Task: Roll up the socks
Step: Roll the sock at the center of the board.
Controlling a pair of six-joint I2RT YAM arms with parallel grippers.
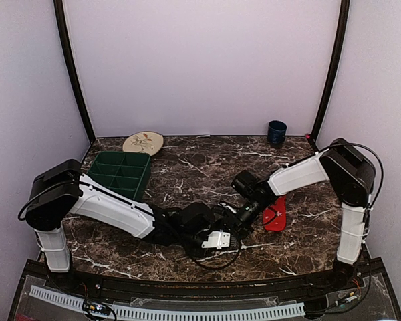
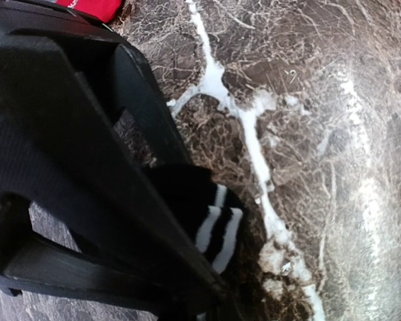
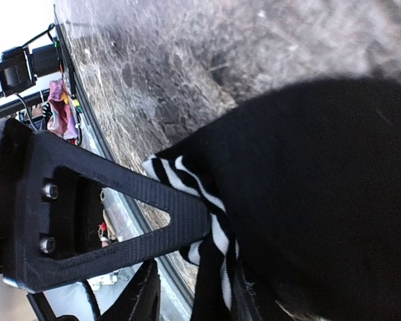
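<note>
The black sock [image 3: 314, 194] with its white-striped cuff [image 2: 217, 231] lies on the marble table between both grippers; the arms hide it in the top view. My left gripper [image 2: 210, 294] [image 1: 227, 226] is closing on the black sock, and the striped cuff pokes out beside its fingers. My right gripper [image 3: 180, 251] [image 1: 244, 214] is open, with its upper fingertip [image 3: 190, 217] resting against the cuff. The red sock [image 1: 275, 214] [image 2: 87, 7] lies flat just right of the right gripper, untouched.
A green compartment tray [image 1: 120, 172] stands at the back left, with a round patterned plate [image 1: 143, 142] behind it. At the back right is a dark blue cup [image 1: 277, 132]. The table's near edge [image 1: 187, 277] runs close below the grippers.
</note>
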